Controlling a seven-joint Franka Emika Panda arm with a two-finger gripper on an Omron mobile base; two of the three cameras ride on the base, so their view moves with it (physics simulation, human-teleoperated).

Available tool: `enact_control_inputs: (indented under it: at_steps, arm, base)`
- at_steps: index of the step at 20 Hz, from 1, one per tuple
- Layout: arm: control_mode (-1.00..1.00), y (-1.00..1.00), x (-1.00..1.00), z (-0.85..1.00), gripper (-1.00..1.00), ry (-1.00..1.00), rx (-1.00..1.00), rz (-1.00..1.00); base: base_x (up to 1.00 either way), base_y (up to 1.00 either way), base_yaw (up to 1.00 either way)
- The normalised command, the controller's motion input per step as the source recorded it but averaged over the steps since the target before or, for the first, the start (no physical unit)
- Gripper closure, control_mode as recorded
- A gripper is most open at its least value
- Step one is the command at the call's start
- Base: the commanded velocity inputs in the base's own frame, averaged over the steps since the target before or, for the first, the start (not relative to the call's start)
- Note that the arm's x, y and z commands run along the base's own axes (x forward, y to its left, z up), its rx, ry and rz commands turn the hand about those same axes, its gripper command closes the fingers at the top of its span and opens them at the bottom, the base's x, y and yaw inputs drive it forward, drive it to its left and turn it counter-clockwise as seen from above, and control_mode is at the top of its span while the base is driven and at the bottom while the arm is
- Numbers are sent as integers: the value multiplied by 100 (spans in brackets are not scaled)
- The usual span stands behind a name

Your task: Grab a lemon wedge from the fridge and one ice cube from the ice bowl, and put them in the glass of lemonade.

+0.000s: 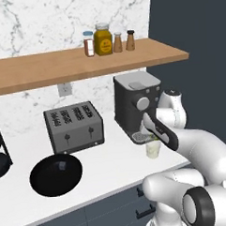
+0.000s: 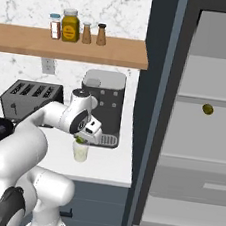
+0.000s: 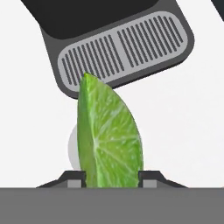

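**kitchenlurker:** where's your wedge at right now?

**panda_arm:** Got it. My end effector (image 2: 83,139) is clamped on the lemon wedge (image 3: 108,138), pinched low between the two tips with its point sticking away from the hand. I'm hanging right over the glass of lemonade (image 2: 80,151), which sits on the white worktop (image 1: 115,164) just in front of the coffee machine (image 1: 134,104). In the hand view the pale rim of the glass peeks out from behind the wedge, so I reckon I'm lined up, maybe a touch off to one side.

**kitchenlurker:** so just let go?

**panda_arm:** Pretty much, but I'd do it tidy. Centre the wedge over the mouth of the glass first, come down a little so it doesn't bounce off the rim, then open slowly. The drip tray (image 3: 124,46) is close, so no swinging sideways on the way out; lift straight up.

**kitchenlurker:** and the ice?

**panda_arm:** Not done yet, I'd say. The ice bowl (image 1: 56,174) is well off along the worktop, in front of the toaster (image 1: 74,127). I can't make out a cube in it from here. The fridge (image 2: 204,127) stands open beside me.
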Motion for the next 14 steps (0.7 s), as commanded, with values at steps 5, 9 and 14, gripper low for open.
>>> enact_control_inputs:
  at_steps: [5, 9, 14]
  arm:
    - [-100, 0, 0, 0, -100, 0, 0, 0]
    - [-100, 0, 0, 0, -100, 0, 0, 0]
    - [-100, 0, 0, 0, -100, 0, 0, 0]
  base:
    - [0, 0, 0]
    - [0, 0, 0]
    - [0, 0, 0]
